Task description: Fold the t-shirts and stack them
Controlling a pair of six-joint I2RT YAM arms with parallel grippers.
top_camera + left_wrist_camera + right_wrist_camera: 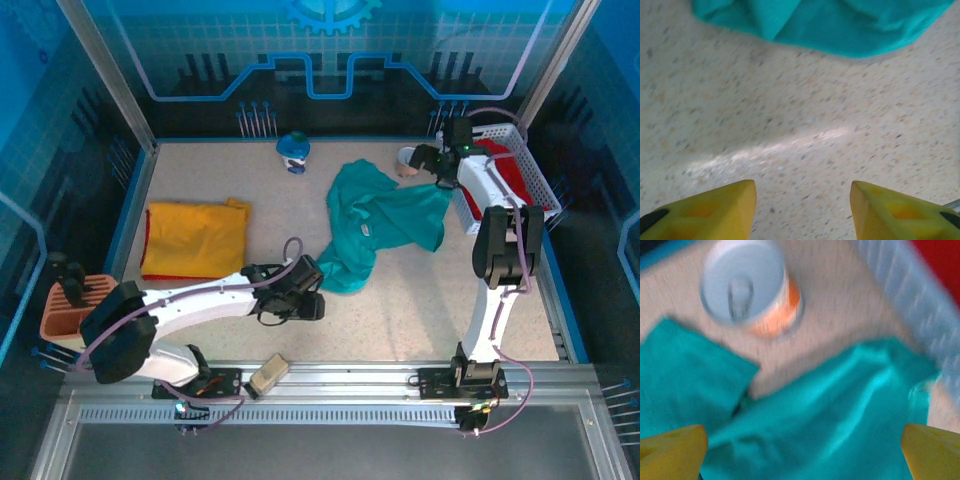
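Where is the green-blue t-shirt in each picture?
Top external: the teal t-shirt lies crumpled in the middle of the table, a bit right of centre.
Left wrist: the teal t-shirt runs along the top edge.
Right wrist: the teal t-shirt covers the lower half, below a can.
Shared landmark: the speckled table.
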